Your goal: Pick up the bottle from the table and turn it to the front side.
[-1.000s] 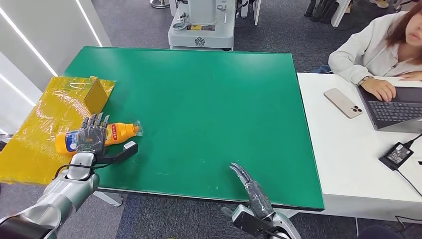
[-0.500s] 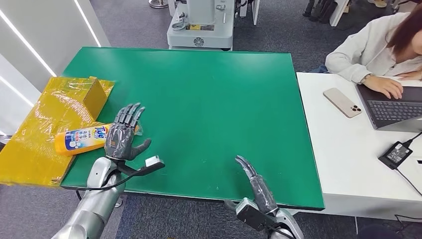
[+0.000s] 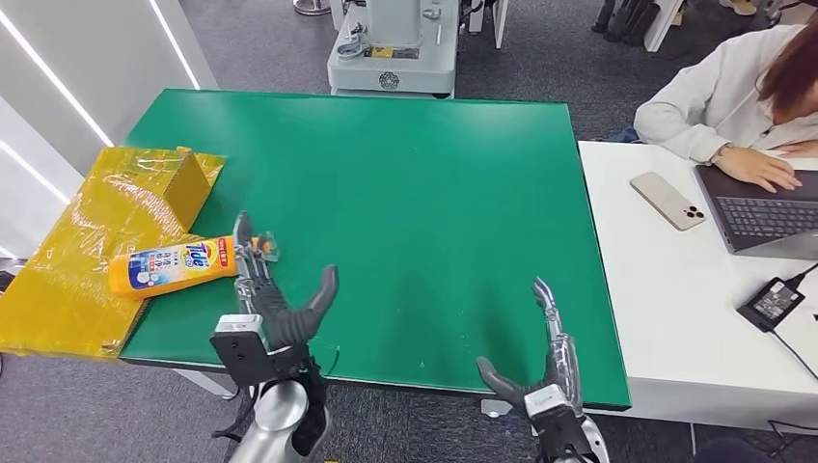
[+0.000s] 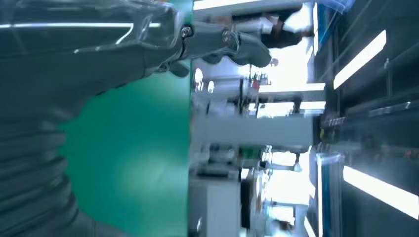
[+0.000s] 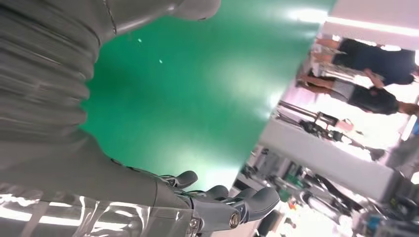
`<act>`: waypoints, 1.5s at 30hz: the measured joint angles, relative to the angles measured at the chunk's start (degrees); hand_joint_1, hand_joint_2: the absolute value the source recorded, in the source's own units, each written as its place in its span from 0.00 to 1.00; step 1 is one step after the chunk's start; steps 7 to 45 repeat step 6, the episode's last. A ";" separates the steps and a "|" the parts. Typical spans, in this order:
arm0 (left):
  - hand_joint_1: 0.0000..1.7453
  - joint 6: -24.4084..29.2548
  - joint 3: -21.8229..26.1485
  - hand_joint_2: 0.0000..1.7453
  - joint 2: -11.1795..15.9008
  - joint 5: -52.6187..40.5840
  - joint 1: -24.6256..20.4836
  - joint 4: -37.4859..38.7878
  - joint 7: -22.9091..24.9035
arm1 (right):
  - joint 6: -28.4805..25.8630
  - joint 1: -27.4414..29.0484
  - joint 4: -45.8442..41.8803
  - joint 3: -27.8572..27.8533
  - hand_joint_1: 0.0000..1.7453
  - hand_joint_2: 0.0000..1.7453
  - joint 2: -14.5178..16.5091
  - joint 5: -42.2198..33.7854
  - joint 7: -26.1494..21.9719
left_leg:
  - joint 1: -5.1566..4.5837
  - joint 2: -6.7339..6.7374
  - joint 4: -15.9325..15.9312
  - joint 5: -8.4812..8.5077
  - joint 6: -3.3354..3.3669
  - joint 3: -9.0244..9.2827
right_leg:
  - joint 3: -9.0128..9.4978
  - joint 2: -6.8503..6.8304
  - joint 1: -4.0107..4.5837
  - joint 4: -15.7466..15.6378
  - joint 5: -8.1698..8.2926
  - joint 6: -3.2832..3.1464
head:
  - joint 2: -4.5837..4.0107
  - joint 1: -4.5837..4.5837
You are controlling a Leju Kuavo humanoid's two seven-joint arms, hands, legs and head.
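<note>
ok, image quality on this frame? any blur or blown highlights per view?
Head view: sharp, evenly lit; the Tide label on the bottle is readable, mild glare on the yellow wrapped box. Left wrist view: left hand smeared, background soft, ceiling lights blown out. Right wrist view: right hand sharp, bright glare across the green table, people beyond out of focus.

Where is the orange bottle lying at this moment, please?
In the head view the orange bottle lies on its side at the left edge of the green table, partly on the yellow wrapped cardboard, just beyond the left hand.
</note>
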 joint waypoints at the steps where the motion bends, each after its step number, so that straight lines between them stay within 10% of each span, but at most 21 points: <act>1: 0.00 -0.02 -1.92 1.00 0.26 0.03 0.21 0.00 0.00 | -0.03 0.43 -0.89 -0.11 0.00 1.00 -0.01 -0.12 0.02 | 0.00 0.01 0.00 0.00 0.00 0.01 | 0.00 0.01 0.00 0.00 0.00 0.00 | 0.00 -0.01; 45: 0.00 -0.20 -7.03 1.00 1.04 -1.44 0.51 0.00 0.13 | -0.20 1.43 -3.37 -0.53 0.00 1.00 -0.02 -0.31 0.04 | -0.01 -0.01 0.00 0.00 0.00 0.02 | 0.01 -0.01 0.00 0.00 0.00 0.00 | 0.00 -0.01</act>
